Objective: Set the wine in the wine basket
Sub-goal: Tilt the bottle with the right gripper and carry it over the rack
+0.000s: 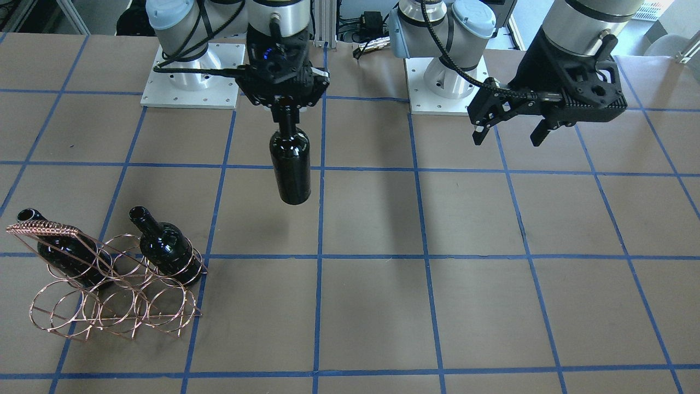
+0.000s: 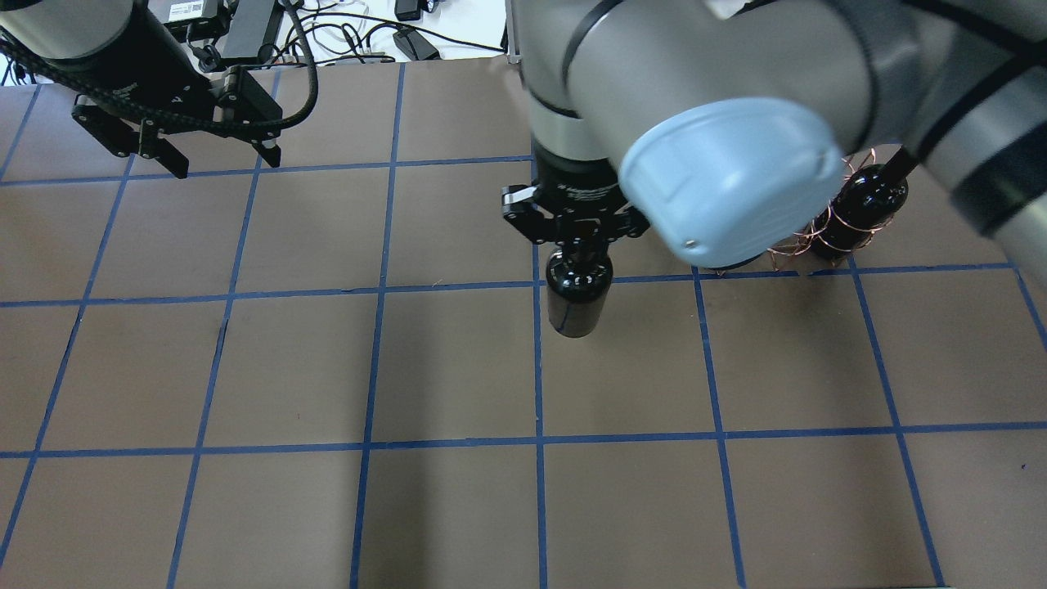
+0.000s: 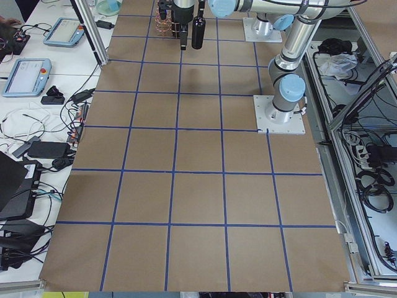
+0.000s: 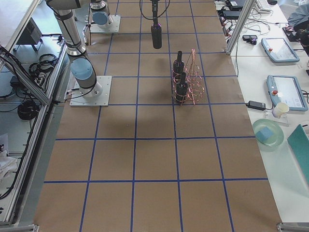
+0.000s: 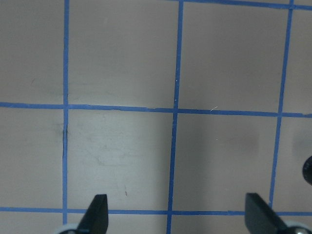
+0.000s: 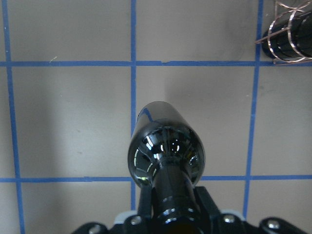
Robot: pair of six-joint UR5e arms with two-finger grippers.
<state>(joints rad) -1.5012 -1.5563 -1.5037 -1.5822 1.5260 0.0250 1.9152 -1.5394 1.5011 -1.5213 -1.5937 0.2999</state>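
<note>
We noted right gripper (image 1: pixel 286 105) clamped on the wine (image 1: pixel 290 164) neck, body hanging directly below; left gripper (image 1: pixel 508 137) spread wide, empty.

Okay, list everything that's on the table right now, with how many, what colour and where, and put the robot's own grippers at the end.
held wine bottle: one, near-black, hanging neck-up above the table's middle, clear of the surface.
bottles in the basket: two, near-black, leaning in the end slots, necks up.
wine basket: one, copper wire, on the table on the robot's right side; its middle slot looks free.
table: one, brown with a blue tape grid.
right gripper: one, black, shut on the held wine bottle's neck.
left gripper: one, black, open and empty, above the table.
</note>
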